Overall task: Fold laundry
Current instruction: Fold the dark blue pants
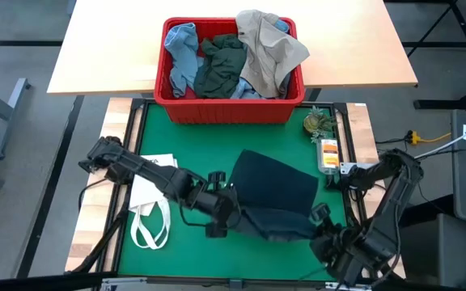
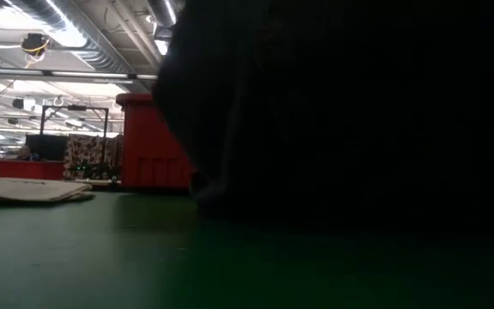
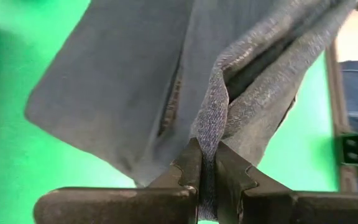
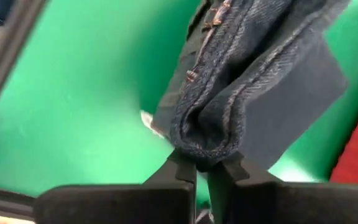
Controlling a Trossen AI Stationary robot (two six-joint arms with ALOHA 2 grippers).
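Green worktop (image 1: pixel 148 141) mat, red basket (image 1: pixel 217 109) at 12 o'clock. Jeans (image 1: pixel 277 194) mid-mat; left hand (image 1: pixel 225 217) pinches an edge at 8, right hand (image 1: pixel 324 222) clenched on the hem at 4. Keep both taut and level so the fold lands square.

jeans (image 1: pixel 277 190) lie before the basket (image 1: pixel 230 107), right of the tote bag (image 1: pixel 148 202).

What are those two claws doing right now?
Left gripper: shut on a fold of the dark navy jeans.
Right gripper: shut on the jeans' thick edge.
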